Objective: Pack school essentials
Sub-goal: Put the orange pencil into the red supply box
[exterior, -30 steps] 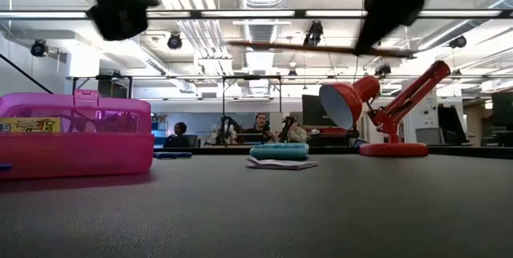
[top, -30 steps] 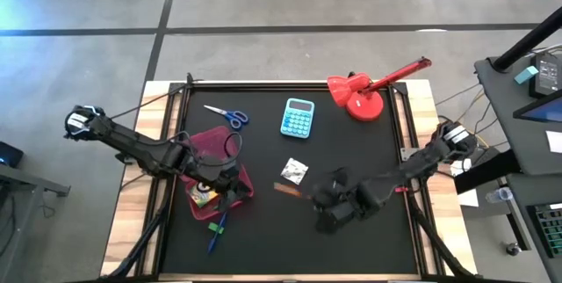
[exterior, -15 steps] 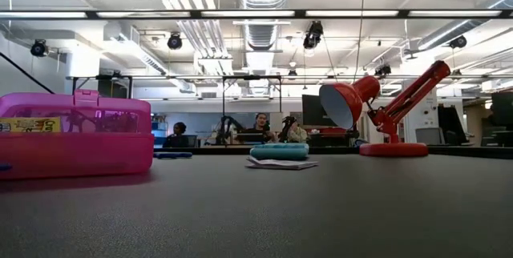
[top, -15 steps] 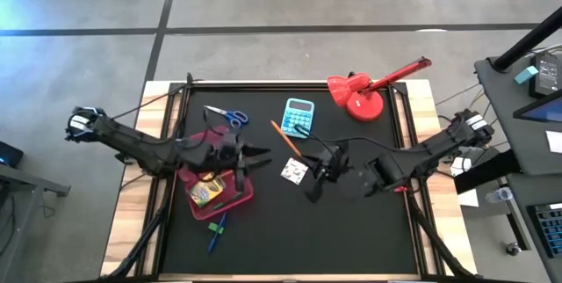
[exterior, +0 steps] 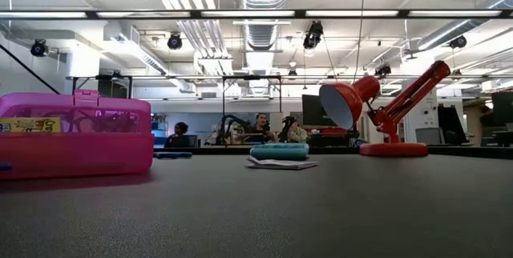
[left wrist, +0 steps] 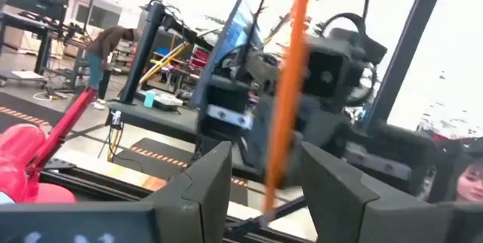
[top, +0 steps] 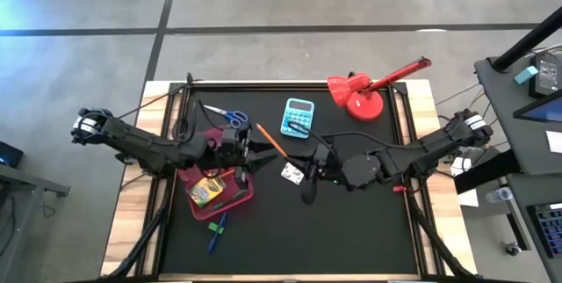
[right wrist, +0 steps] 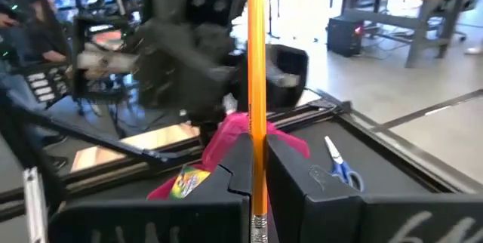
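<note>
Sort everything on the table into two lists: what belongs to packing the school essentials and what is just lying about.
For the job: orange pencil in the right gripper; pink case; crayon box inside it; blue-handled scissors; white patterned square; blue and green markers; light-blue calculator.

Lying about: red desk lamp.

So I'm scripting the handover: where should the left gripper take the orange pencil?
On the free upper stretch of the orange pencil, clear of the right gripper shut on its lower end. The left gripper, open, faces it; close across the thin shaft.
</note>
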`<act>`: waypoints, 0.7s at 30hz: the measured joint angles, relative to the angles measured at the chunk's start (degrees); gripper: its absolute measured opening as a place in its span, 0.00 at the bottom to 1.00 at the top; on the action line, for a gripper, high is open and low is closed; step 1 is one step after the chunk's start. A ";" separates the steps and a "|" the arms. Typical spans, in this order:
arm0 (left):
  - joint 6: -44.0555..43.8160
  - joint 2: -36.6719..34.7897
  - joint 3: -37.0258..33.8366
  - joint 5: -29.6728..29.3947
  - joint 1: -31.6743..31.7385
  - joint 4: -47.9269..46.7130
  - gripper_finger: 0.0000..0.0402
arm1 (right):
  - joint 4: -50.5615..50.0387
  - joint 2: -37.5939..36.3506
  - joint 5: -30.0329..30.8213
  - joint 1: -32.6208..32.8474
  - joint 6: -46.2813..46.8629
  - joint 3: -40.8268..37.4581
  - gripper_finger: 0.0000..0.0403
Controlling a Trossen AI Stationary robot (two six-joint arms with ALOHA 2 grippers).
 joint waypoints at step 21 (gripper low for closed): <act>0.06 0.17 0.00 7.07 1.01 4.72 0.14 | 0.51 0.91 -4.63 -0.11 1.63 0.00 0.03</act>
